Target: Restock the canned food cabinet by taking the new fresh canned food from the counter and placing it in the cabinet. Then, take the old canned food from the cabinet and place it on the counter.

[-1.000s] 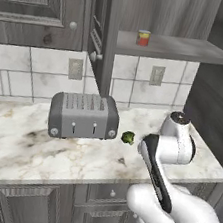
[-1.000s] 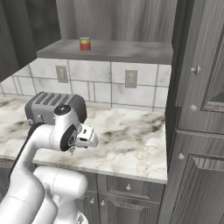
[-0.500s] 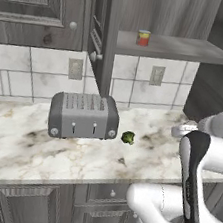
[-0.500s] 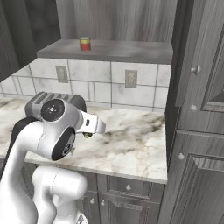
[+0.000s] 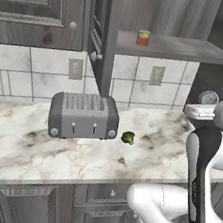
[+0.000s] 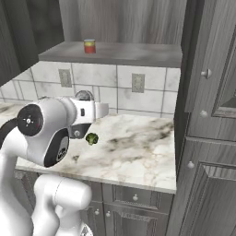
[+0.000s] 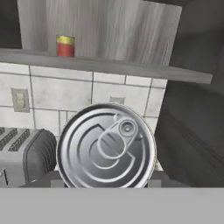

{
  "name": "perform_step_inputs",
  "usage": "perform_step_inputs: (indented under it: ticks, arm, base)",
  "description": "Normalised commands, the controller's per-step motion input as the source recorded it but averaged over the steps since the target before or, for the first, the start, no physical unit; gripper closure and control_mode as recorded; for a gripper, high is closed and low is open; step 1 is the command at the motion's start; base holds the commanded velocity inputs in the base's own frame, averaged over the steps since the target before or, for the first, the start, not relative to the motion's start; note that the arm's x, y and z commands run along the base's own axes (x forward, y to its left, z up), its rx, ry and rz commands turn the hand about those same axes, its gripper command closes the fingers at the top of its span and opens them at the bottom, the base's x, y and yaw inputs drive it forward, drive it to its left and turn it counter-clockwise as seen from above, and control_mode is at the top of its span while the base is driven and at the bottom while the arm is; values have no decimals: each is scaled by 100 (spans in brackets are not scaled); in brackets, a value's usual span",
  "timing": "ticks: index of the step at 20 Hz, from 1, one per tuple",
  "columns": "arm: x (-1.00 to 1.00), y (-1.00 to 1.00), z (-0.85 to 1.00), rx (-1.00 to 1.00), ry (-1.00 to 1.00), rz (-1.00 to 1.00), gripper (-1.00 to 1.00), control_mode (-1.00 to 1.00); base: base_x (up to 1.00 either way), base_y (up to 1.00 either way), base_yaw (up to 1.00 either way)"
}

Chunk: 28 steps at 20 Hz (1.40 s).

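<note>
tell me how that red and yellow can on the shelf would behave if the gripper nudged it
The old canned food stands upright and taller than wide, so a high push would probably tip it. Nudged low, it would likely slide along the cabinet shelf. Its rigid metal body probably won't deform.

A grey toaster sits near a broccoli floret.

Shiny metal tin; veined marble counter.
</note>
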Motion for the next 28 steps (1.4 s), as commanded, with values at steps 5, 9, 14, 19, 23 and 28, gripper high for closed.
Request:
perform_step_inputs:
  ticks: [5, 9, 14, 19, 23, 28]
  arm:
    - [4, -2, 100, -8, 4, -14, 100, -100]
    - [27, -11, 100, -1, 36, -14, 100, -100]
    - [22, -10, 54, 0, 32, -3, 100, -100]
    - [13, -15, -5, 0, 0, 0, 100, -100]
    - [54, -27, -29, 1, 0, 0, 100, -100]
    - [84, -29, -17, 3, 0, 0, 100, -100]
  base:
    - [0, 0, 0]
    - [0, 0, 0]
    - [0, 0, 0]
    - [0, 0, 0]
    - [0, 0, 0]
    - [0, 0, 0]
